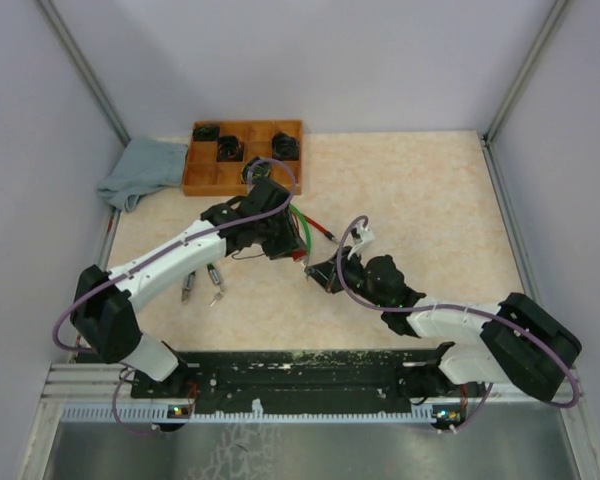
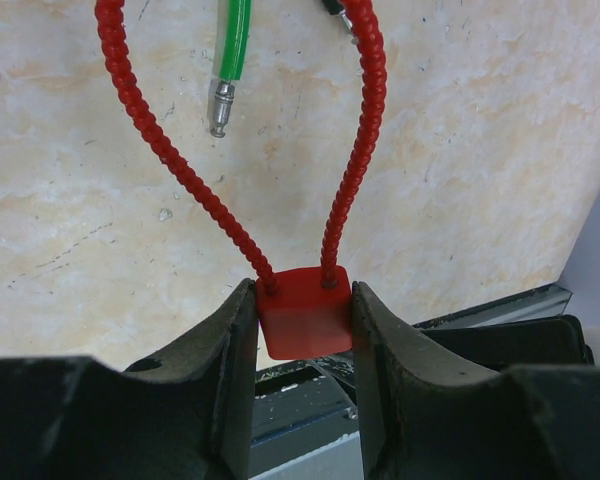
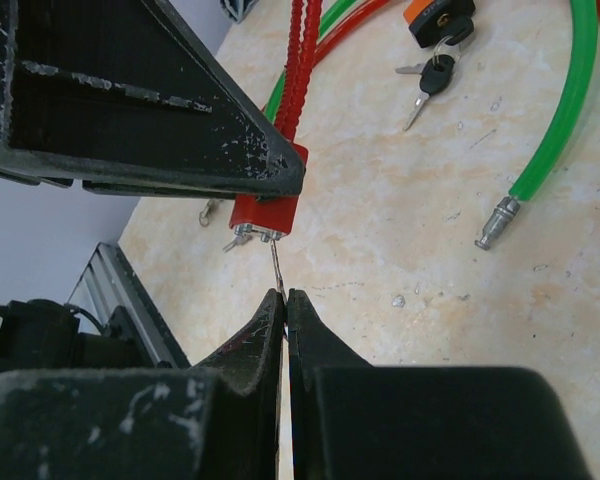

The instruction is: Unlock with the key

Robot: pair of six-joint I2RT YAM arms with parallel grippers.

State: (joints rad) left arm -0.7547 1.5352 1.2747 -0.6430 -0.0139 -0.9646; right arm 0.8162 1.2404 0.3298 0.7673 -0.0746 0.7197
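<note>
A red padlock body (image 2: 302, 312) with a red ribbed cable loop (image 2: 160, 140) is clamped between the fingers of my left gripper (image 2: 302, 296), held above the table. In the right wrist view the lock (image 3: 265, 208) hangs under the left gripper's dark fingers (image 3: 130, 90). My right gripper (image 3: 285, 297) is shut on a thin metal key (image 3: 276, 265), whose blade reaches up into the bottom face of the lock. In the top view the left gripper (image 1: 280, 235) and the right gripper (image 1: 320, 272) meet at the table's middle.
A green cable (image 3: 555, 130) with a metal tip lies on the table, with an orange lock (image 3: 438, 15) and its keys beside it. A wooden tray (image 1: 242, 155) holding dark locks and a blue cloth (image 1: 140, 170) sit at the back left. Loose keys (image 1: 202, 285) lie near the left arm.
</note>
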